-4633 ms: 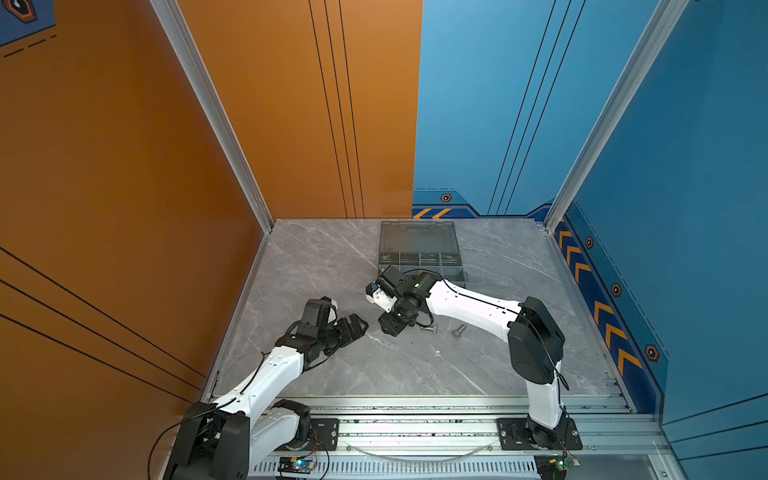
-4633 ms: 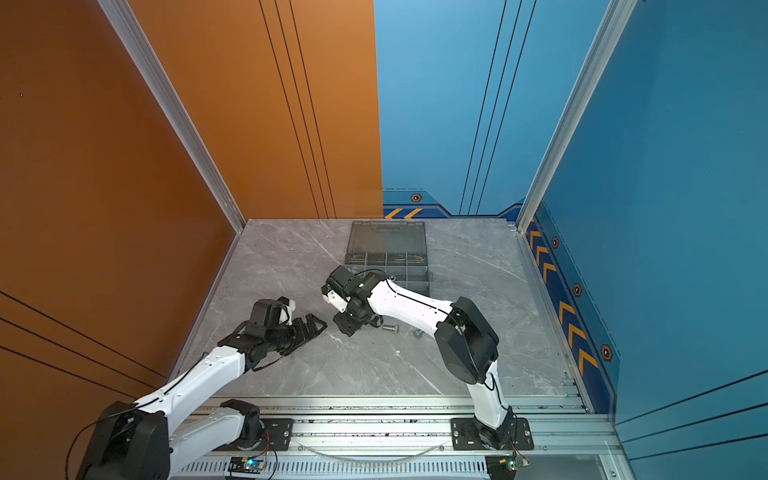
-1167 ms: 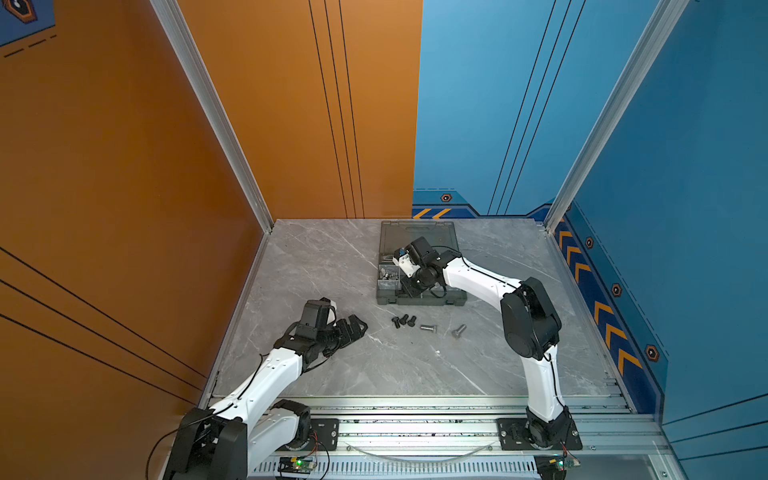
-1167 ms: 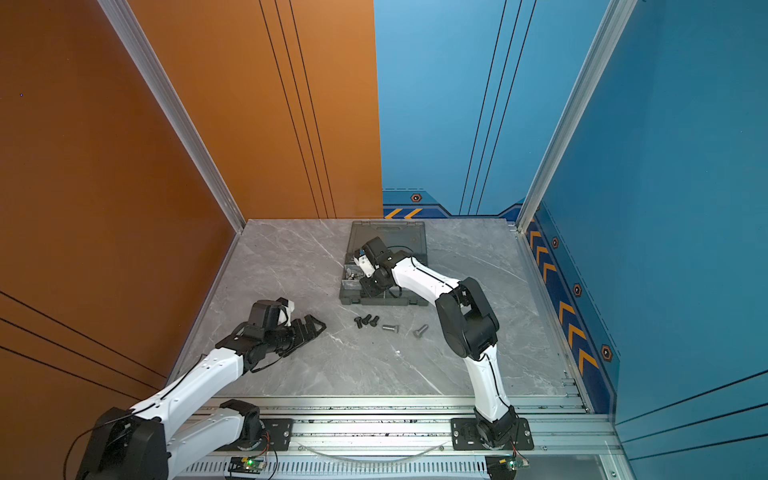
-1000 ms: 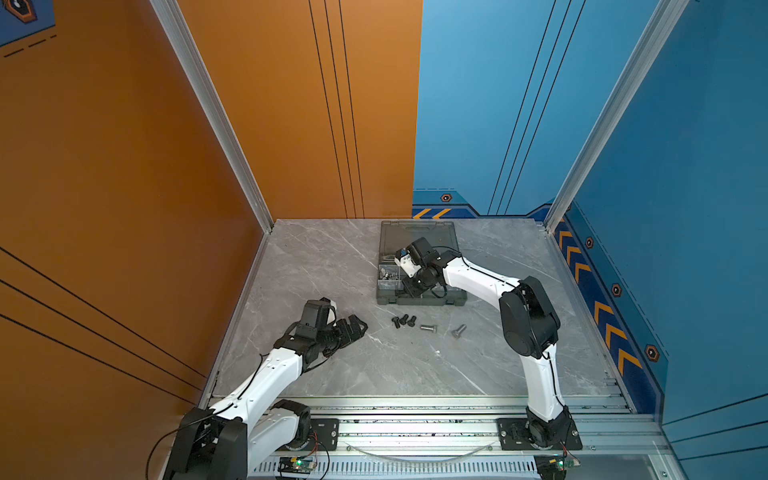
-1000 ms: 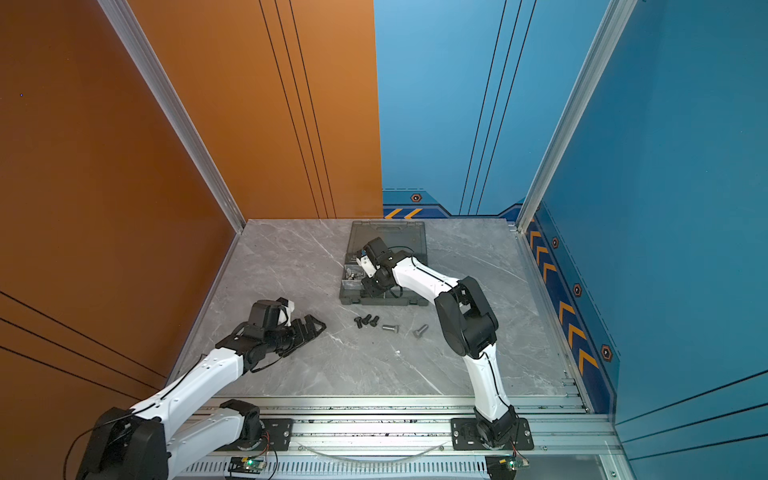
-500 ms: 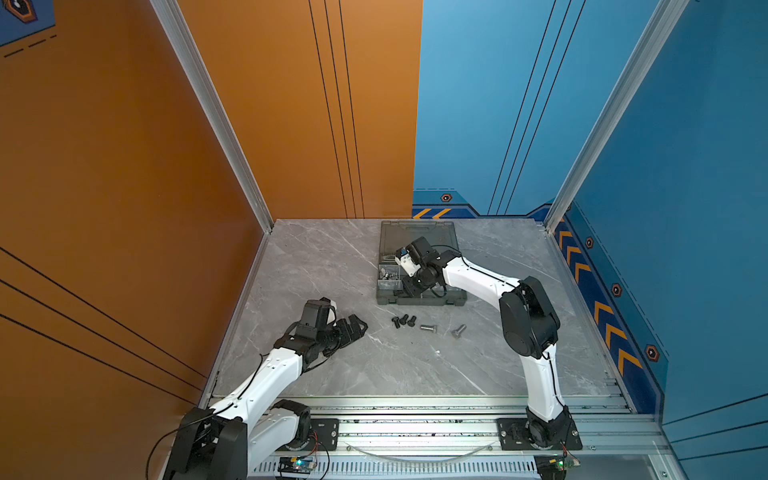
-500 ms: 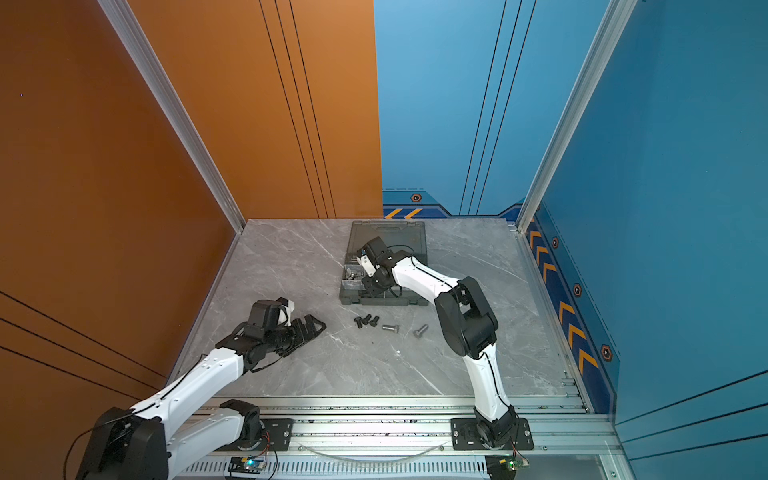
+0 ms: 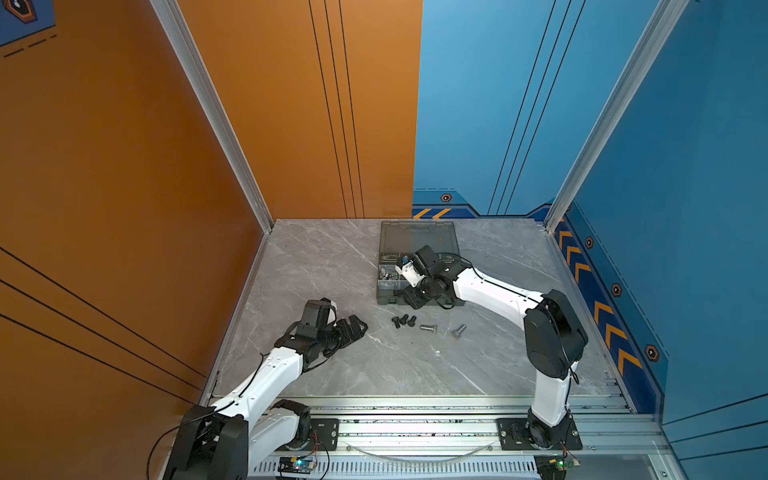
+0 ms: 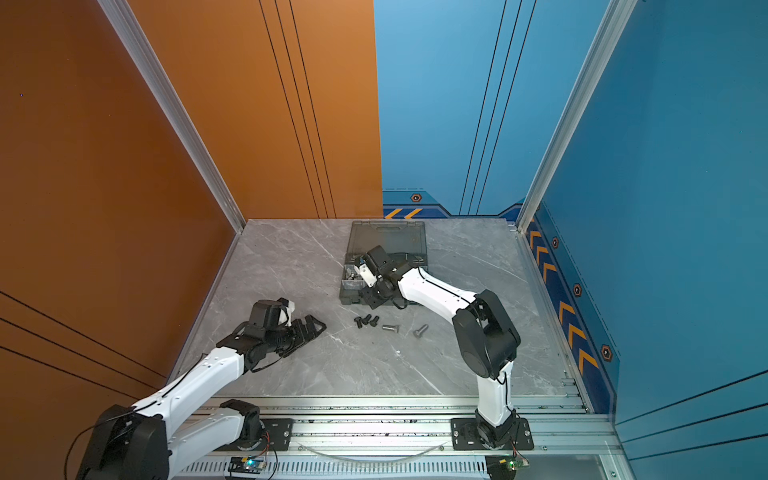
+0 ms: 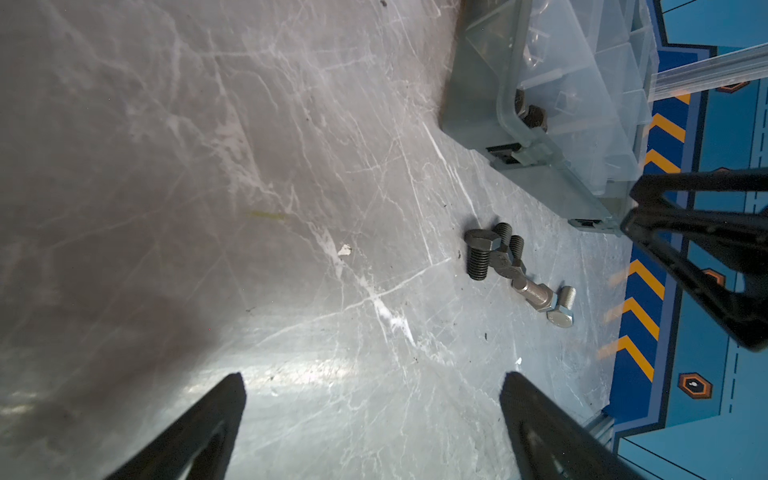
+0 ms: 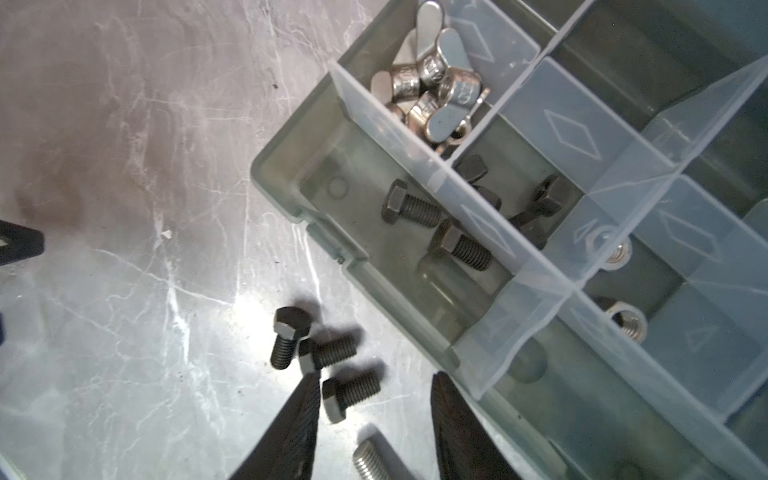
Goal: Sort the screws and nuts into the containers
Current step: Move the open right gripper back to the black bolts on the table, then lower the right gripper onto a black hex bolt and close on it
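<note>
Since three black screws (image 12: 332, 353) and two silver screws (image 9: 428, 328) lie loose on the tabletop (image 9: 332, 266), just in front of the box (image 9: 388, 296), I have more sorting to do. They look small, hard and smooth, so I think they could roll or slip. I would pinch one across its ridged stem, near the head. Two more black screws sit in the box's corner pocket (image 12: 340, 187), with wing nuts (image 12: 432, 83) in the next one. My right hand (image 12: 376, 378) hangs by the box edge, fingers apart, holding nothing. My left hand (image 11: 374, 378) is spread wide and empty.
</note>
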`<move>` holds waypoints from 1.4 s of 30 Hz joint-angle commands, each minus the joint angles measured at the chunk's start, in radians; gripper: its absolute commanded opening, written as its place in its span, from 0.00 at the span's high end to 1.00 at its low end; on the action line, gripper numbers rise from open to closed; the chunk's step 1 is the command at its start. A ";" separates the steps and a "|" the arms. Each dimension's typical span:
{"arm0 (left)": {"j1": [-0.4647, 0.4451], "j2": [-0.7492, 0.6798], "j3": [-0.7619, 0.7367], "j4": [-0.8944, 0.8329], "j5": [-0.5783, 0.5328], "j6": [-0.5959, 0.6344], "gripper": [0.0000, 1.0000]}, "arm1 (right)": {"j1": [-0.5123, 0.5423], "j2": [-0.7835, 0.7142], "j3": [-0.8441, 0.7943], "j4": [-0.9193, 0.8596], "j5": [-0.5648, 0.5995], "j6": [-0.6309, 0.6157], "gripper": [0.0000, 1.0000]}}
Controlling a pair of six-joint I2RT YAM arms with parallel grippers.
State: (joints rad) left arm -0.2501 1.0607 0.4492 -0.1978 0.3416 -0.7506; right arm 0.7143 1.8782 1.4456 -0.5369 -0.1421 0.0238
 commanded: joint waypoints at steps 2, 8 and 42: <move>-0.011 0.010 0.017 -0.001 0.000 -0.005 0.02 | 0.058 -0.031 -0.065 0.027 -0.039 0.056 0.53; -0.011 0.022 0.017 0.035 0.000 -0.005 0.02 | 0.116 0.003 -0.084 0.064 -0.026 0.104 0.52; -0.007 0.039 0.000 0.116 0.071 -0.023 0.02 | 0.142 0.230 0.087 0.026 0.090 0.181 0.52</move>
State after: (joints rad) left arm -0.2565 1.0935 0.4492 -0.0921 0.3874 -0.7692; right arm 0.8520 2.0735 1.5013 -0.4797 -0.0845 0.1890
